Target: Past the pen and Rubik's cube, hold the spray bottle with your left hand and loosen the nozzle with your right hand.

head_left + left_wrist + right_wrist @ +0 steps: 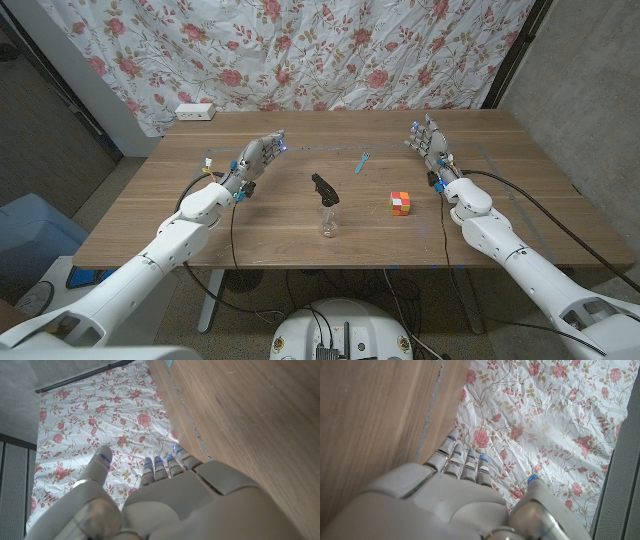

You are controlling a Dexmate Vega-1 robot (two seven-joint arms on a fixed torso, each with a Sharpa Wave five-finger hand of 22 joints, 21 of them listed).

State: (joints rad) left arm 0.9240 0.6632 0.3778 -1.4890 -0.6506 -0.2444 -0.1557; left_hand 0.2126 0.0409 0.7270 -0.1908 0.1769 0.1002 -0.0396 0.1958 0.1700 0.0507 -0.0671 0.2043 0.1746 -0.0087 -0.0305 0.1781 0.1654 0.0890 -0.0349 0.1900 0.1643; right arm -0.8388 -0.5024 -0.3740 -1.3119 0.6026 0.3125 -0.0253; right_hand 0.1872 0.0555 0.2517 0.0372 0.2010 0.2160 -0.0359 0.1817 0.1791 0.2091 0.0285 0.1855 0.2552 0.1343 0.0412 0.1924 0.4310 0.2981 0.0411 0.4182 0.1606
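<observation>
Both arms reach in from the near corners of the wooden table (280, 225), white and jointed, with cables trailing beside them. On the left side, the left hand (256, 160) is raised over the table with its fingers spread and nothing in them; the left wrist view shows the palm of that hand (180, 505), its fingertips (157, 462) lit blue and pointing toward the floral curtain (100, 420). Beyond it, at the table's far left edge, sits a white power strip (195, 111). Near the middle stands the spray bottle (327, 207), upright, clear-bodied with a black nozzle (323, 187), well apart from both hands. Further back and a little right lies the pen (363, 162) (light blue, angled). Just right of the bottle sits the Rubik's cube (400, 202), near the right forearm but not touching it. On the right side, the right hand (428, 143) is likewise raised, fingers extended and parted, holding nothing; the right wrist view shows its palm (445, 505) beside the table's edge, with the curtain behind.
</observation>
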